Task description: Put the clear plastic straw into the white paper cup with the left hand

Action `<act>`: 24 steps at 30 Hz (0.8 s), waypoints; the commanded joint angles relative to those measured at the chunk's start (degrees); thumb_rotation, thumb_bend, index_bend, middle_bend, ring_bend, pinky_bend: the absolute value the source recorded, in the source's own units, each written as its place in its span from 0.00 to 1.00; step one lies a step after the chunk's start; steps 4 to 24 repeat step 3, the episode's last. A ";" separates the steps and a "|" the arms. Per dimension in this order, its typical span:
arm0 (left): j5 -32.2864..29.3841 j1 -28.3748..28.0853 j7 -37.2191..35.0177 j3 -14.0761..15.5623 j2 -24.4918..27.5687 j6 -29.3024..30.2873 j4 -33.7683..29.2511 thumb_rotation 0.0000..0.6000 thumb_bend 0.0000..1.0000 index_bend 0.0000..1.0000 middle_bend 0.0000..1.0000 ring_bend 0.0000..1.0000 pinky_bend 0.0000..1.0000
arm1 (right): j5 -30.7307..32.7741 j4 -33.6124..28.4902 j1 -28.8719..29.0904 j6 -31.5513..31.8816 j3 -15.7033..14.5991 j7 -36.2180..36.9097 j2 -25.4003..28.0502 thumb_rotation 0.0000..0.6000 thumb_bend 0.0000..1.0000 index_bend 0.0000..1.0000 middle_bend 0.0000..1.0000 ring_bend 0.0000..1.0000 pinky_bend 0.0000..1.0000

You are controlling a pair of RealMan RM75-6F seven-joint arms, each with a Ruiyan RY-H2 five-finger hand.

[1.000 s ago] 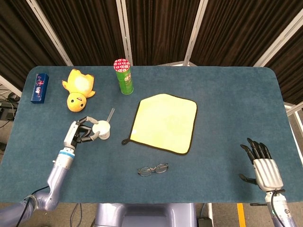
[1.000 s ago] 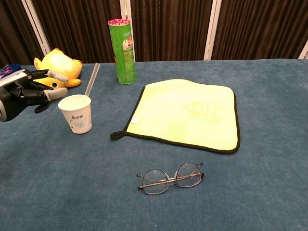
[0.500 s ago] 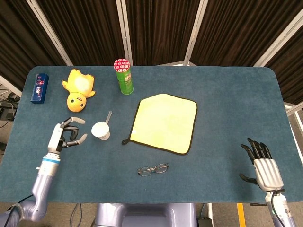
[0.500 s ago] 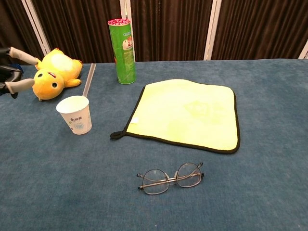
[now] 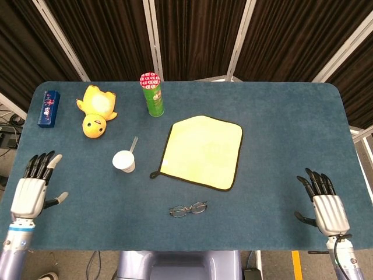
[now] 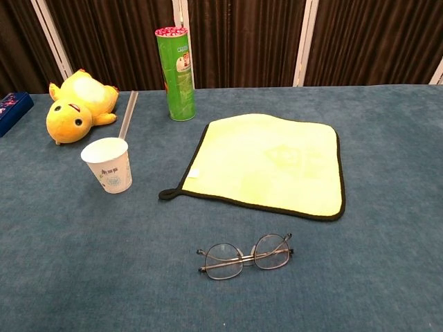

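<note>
The white paper cup [image 5: 124, 161] [image 6: 109, 164] stands upright left of the yellow cloth. The clear plastic straw [image 5: 134, 144] [image 6: 129, 115] leans out of the cup's rim toward the far side, its lower end inside the cup. My left hand [image 5: 31, 188] hovers at the table's left front edge, well away from the cup, fingers spread and holding nothing. My right hand [image 5: 325, 205] hovers open at the right front edge. Neither hand shows in the chest view.
A yellow cloth [image 5: 202, 151] lies in the middle, glasses [image 5: 188, 209] in front of it. A green can [image 5: 151, 94] stands at the back, a yellow plush duck [image 5: 97, 109] and a blue box [image 5: 49, 107] at the back left.
My left hand let go of the cup area and drew back left and toward the front edge, opening its fingers; it left the chest view. The straw stays in the cup.
</note>
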 commanded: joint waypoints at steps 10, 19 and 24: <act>-1.05 3.20 5.18 1.58 3.88 1.87 -5.60 1.00 0.09 0.00 0.00 0.00 0.00 | -1.43 1.37 -0.22 1.98 0.32 0.82 -1.11 1.00 0.09 0.13 0.00 0.00 0.00; -1.05 3.20 5.18 1.58 3.88 1.87 -5.60 1.00 0.09 0.00 0.00 0.00 0.00 | -1.43 1.37 -0.22 1.98 0.32 0.82 -1.11 1.00 0.09 0.13 0.00 0.00 0.00; -1.05 3.20 5.18 1.58 3.88 1.87 -5.60 1.00 0.09 0.00 0.00 0.00 0.00 | -1.43 1.37 -0.22 1.98 0.32 0.82 -1.11 1.00 0.09 0.13 0.00 0.00 0.00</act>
